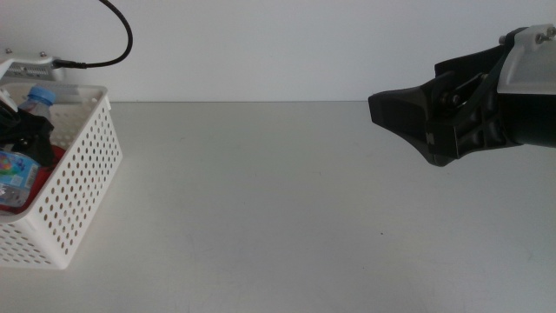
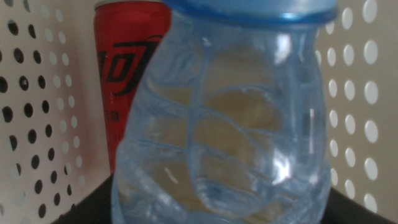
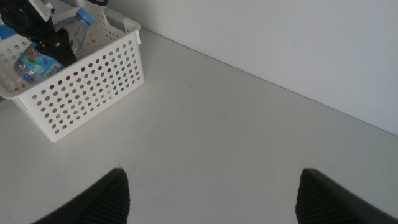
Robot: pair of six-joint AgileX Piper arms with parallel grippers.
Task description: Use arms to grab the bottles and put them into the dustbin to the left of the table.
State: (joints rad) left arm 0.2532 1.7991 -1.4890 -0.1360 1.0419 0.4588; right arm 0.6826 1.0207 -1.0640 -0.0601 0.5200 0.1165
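Apparently upright in the dustbin (image 1: 82, 165): water bottle (image 2: 224, 124), cap up.

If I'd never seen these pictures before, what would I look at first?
Probably the clear blue water bottle, which fills the left wrist view, with the red soda can behind it against the holed walls of the white basket. That basket sits at the table's left edge. At the right, the right arm's black tool hovers open over the bare tabletop.
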